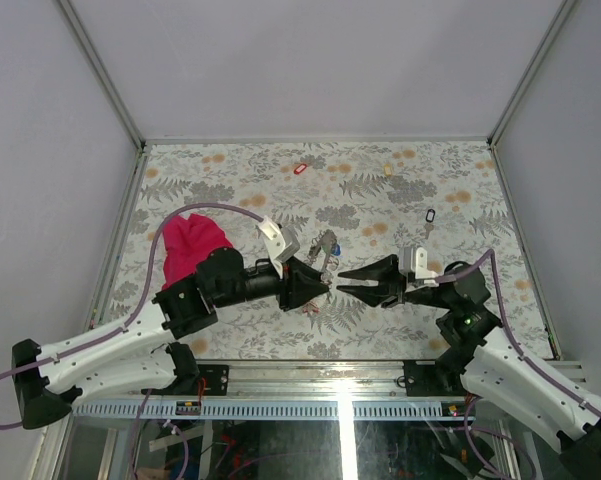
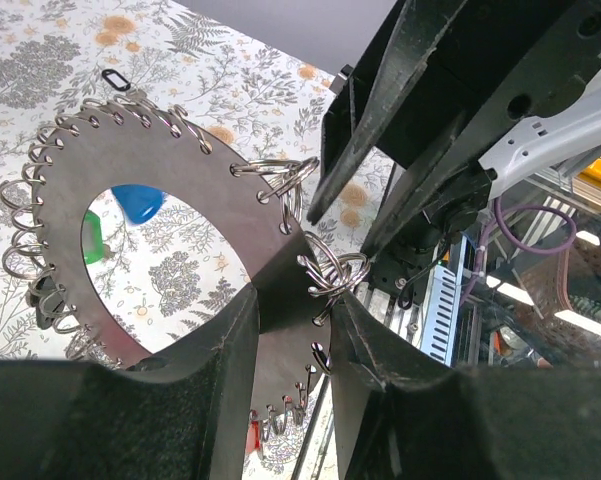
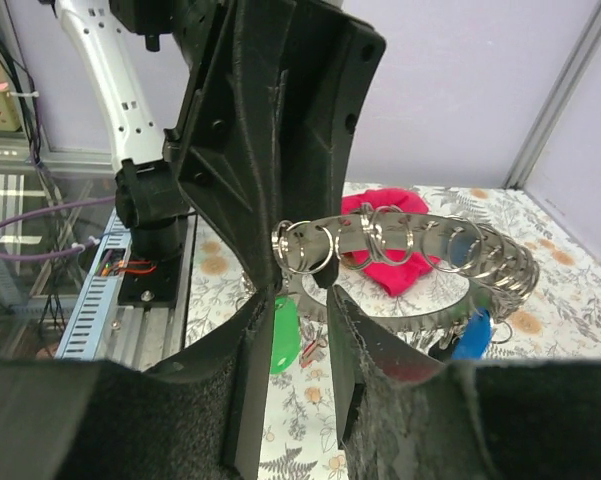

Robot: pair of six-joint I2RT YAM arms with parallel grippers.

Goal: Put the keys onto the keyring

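The keyring is a flat grey ring plate fringed with small split rings. It is held up over the table, and my left gripper is shut on its rim. Keys with a green tag and a blue tag hang from it. My right gripper faces the left one, tips right at the plate's edge. Its jaws stand a little apart just below a split ring, with nothing clearly between them. Loose keys lie farther back, tagged red, cream and black.
A magenta cloth lies on the floral table left of the left wrist. Grey walls close the table at the back and sides, with a metal rail along the near edge.
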